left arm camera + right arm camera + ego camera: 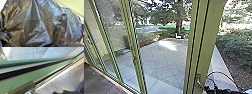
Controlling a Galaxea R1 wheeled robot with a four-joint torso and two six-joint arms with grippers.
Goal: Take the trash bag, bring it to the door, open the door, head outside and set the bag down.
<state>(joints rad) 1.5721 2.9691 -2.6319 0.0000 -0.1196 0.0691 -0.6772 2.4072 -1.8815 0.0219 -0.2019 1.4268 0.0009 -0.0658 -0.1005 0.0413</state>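
In the head view, my right gripper [224, 91] shows as a dark part with looping cables at the lower right corner, beside the metal handle [198, 80] on a wide green door frame [205, 42]. Whether it touches the handle is unclear. From the right wrist, a green frame member [23, 78] with a dark groove lies close to the camera, above a floor track. Crumpled, shiny black plastic of the trash bag [33, 26] is very near the left wrist camera. How the left gripper meets the bag is hidden.
Tall glass panels in green frames [134, 57] run along the left side. Beyond them lies a paved yard [166, 60] with a tree trunk [179, 20]. Bushes [236, 47] stand outside at the right. Dark indoor floor [99, 80] shows at the lower left.
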